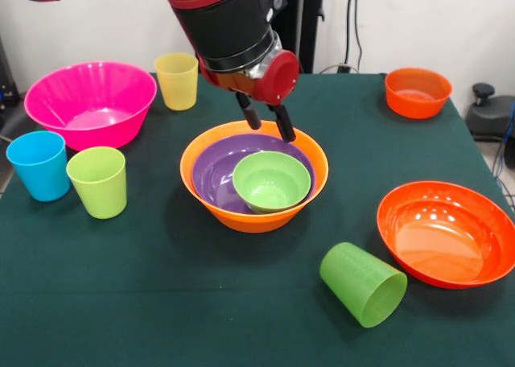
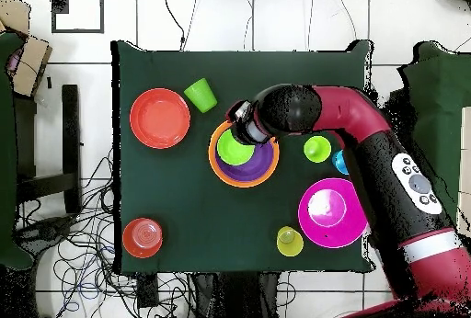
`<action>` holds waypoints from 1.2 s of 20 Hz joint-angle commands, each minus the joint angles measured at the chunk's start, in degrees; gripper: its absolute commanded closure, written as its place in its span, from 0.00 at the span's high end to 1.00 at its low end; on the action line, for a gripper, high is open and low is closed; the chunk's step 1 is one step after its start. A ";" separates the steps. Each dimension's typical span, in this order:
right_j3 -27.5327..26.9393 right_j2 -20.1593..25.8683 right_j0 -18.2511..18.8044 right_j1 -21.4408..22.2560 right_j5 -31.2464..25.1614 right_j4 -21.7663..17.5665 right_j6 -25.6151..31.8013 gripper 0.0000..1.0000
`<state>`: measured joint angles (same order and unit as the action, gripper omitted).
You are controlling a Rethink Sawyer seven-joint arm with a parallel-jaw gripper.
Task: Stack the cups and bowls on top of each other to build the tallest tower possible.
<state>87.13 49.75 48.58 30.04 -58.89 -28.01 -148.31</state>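
Note:
The tower is a large orange bowl [image 1: 254,216] holding a purple bowl [image 1: 211,174] and a small green bowl [image 1: 271,180]; it also shows in the overhead view [image 2: 214,161]. My gripper [image 1: 272,130] is open and empty, well above the orange bowl's near side. The yellow cup [image 1: 177,80] stands upright apart from the stack, behind it next to the large pink bowl [image 1: 90,103]. The blue cup [image 1: 39,165] and lime cup [image 1: 98,181] stand upright at the left. The darker green cup [image 1: 364,284] lies on its side at the front right.
A wide shallow red-orange bowl [image 1: 447,232] sits at the right near the lying cup. A small orange bowl [image 1: 418,92] sits at the far right corner. Everything rests on a dark green cloth [image 1: 161,303]. In the overhead view my arm [image 2: 368,140] partly covers the blue cup [image 2: 339,162].

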 commanded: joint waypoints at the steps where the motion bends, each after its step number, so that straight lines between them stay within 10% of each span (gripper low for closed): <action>1: 6.84 1.73 0.26 7.86 -5.07 1.20 14.50 1.00; 13: 36.29 18.41 14.68 27.33 3.99 8.54 11.56 1.00; 24: 48.23 19.15 12.41 35.19 21.43 -5.16 5.71 1.00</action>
<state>124.07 67.30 65.08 60.16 -47.23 -22.70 -148.31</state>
